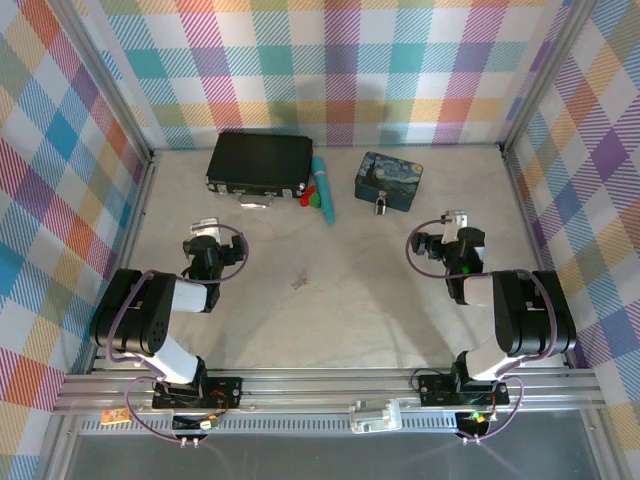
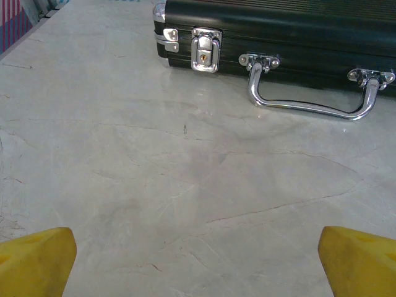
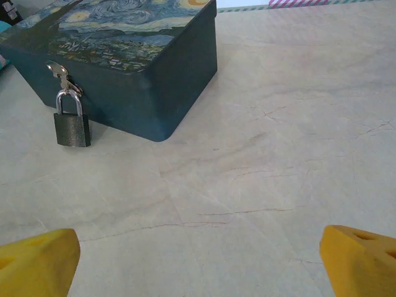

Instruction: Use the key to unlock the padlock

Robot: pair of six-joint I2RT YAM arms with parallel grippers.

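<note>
the left gripper (image 1: 205, 224) hangs well left of the painted tin (image 1: 392, 178), nearer than it, jaws wide apart and holding nothing, facing the black case (image 2: 278, 28)

the key (image 1: 300, 283), a thin dark sliver, lies flat on the table (image 1: 350, 320), left of the tin and nearer than it; the wide jaws could skid over it or flick it away

the padlock (image 3: 72, 127) hangs from the hasp (image 3: 60, 73) on the tin's front wall, free to swing, so a pushed key may turn it aside or shove the tin back

the right gripper (image 1: 455, 218), right of the tin and nearer, gapes open and empty
</note>
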